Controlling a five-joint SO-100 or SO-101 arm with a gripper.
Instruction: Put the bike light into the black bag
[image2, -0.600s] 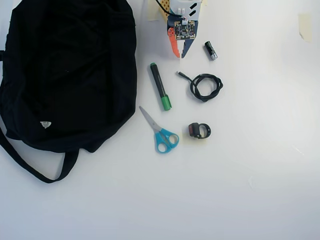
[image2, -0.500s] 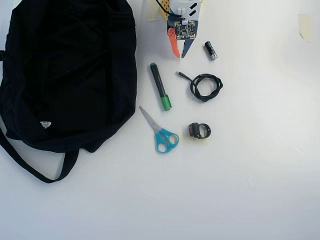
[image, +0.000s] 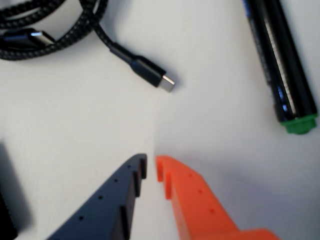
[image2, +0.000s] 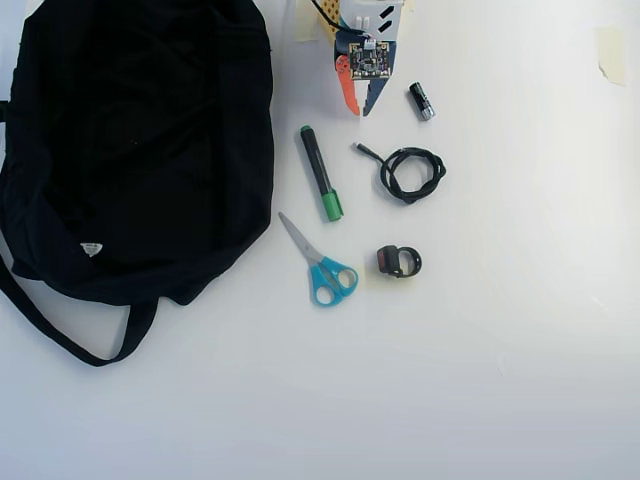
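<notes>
The bike light (image2: 398, 262), a small black block with a dark red lens and a ring strap, lies on the white table right of the scissors in the overhead view; it is out of the wrist view. The black bag (image2: 140, 150) lies floppy at the left, with its strap (image2: 70, 340) trailing to the front. My gripper (image2: 360, 108) is at the top centre, well above the light in the picture. In the wrist view the gripper (image: 151, 167) has its dark blue and orange fingers nearly touching, with nothing between them.
A coiled black cable (image2: 411, 173) (image: 45, 30) lies between gripper and light, its plug (image: 152, 74) pointing at my fingers. A black marker with a green cap (image2: 321, 172) (image: 282, 65), blue-handled scissors (image2: 322, 268) and a small battery (image2: 421, 101) also lie on the table (image2: 500, 350).
</notes>
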